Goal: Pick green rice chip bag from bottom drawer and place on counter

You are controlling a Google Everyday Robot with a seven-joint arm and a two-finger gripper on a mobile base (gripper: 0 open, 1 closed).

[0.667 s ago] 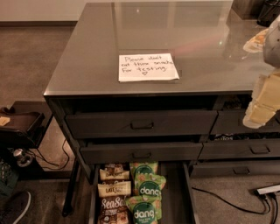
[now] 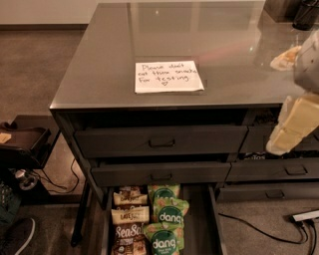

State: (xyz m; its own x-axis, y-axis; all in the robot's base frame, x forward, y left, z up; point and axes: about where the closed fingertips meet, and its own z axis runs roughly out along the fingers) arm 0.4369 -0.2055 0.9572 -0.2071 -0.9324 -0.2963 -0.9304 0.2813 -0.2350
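Three green rice chip bags lie in a column in the open bottom drawer [image 2: 200,219], at the bottom centre: one at the back [image 2: 163,192], one in the middle [image 2: 171,214], one at the front [image 2: 164,242]. The glossy grey counter [image 2: 199,35] fills the upper view and bears a white handwritten note [image 2: 168,77]. My gripper [image 2: 273,104] hangs at the right edge, over the counter's front right corner and well above and right of the drawer. Its two cream fingers [image 2: 294,124] stand apart, open and empty.
Brown-and-cream snack bags [image 2: 130,215] lie left of the green ones in the drawer. Two shut drawers [image 2: 160,142] sit above it, with more drawers to the right [image 2: 296,170]. A dark object [image 2: 306,15] stands at the counter's far right. Cables [image 2: 259,229] and a power strip lie on the floor.
My gripper has shifted slightly down and to the left. The bags and the drawer have not moved.
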